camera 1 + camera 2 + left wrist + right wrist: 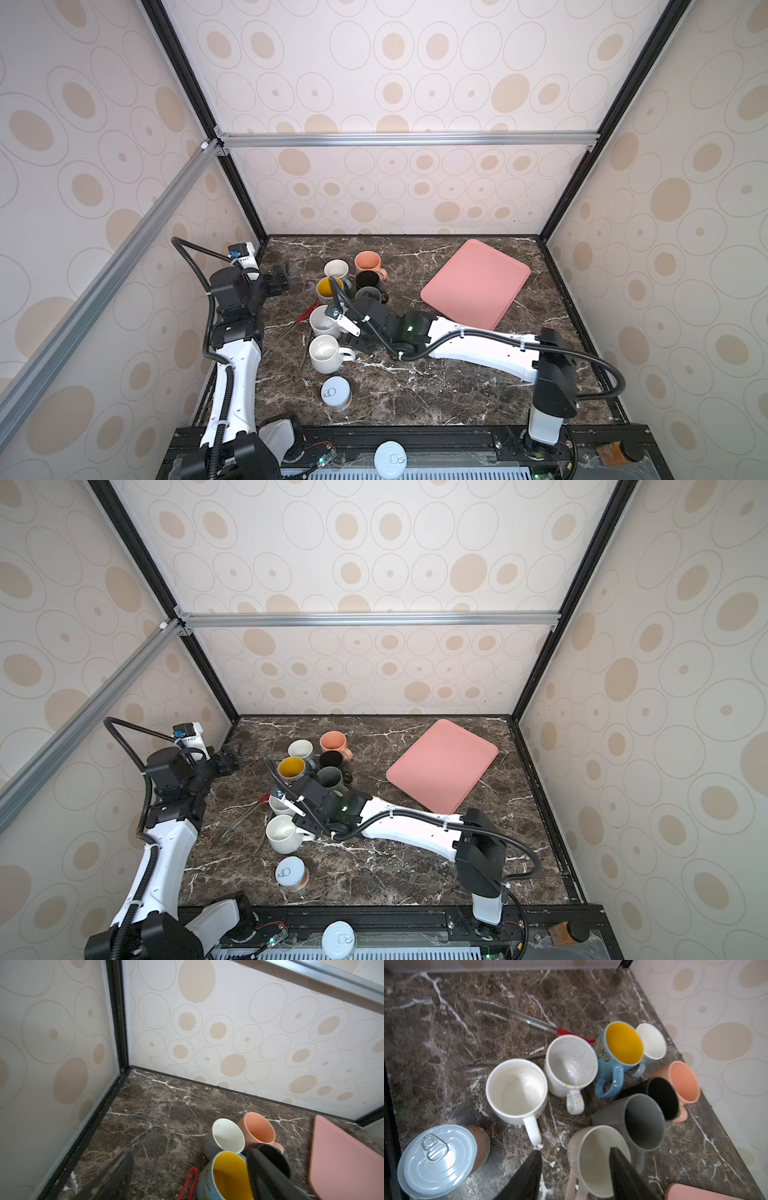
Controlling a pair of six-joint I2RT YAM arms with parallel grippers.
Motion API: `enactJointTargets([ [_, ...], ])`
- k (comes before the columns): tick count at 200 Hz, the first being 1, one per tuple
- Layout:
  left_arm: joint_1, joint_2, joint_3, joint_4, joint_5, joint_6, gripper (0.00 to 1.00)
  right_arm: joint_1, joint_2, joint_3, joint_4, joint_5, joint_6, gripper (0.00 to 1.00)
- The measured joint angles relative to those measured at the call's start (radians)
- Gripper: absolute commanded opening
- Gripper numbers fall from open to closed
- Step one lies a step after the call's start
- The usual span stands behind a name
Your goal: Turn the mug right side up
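1. Fingers first: right fingers (527, 1176) parted, both tips out of the mug (591, 1161) and well above its rim; gripping nothing.
2. On the other arm: left fingers (112, 1176) spread wide and empty, held over the left side of the tabletop (436, 386), toward the far end, well apart from the job.
3. Whereabouts of the mug: standing mouth-up in the right wrist view, in the cluster left of centre, on the near side of the grey mug (641, 1122) and just beside it, to the right of the white mug (517, 1088); hidden under the right wrist in both top views.
4. Step in hand, by the look of it: moving away from an upright mug, already let go; task seemingly all but done.
5. Next move: carry on back toward the right side, clear of the mugs.
6. Risks to watch: nudging the grey mug, or catching the white mug's handle, though both are well below the tips.
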Motion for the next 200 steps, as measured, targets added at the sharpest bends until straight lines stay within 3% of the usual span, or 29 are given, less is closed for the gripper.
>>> enactJointTargets([
  [32, 0.000, -0.002, -0.098, 0.093, -0.129, 0.049, 1.00, -0.089, -0.154, -0.129, 0.056, 0.077, 0.043, 0.69],
  [73, 0.000, -0.002, -0.282, 0.198, -0.237, 0.069, 1.00, -0.319, -0.360, -0.367, 0.103, 0.219, 0.135, 1.00],
  [106, 0.001, 0.000, -0.415, 0.352, -0.303, 0.076, 1.00, -0.531, -0.520, -0.557, 0.162, 0.267, 0.210, 1.00],
  [150, 0.001, 0.058, -0.497, 0.461, -0.255, 0.093, 1.00, -0.818, -0.608, -0.798, 0.259, 0.251, 0.294, 1.00],
  [200, 0.000, 0.110, -0.550, 0.567, -0.180, 0.077, 1.00, -0.991, -0.671, -0.983, 0.370, 0.242, 0.309, 1.00],
])
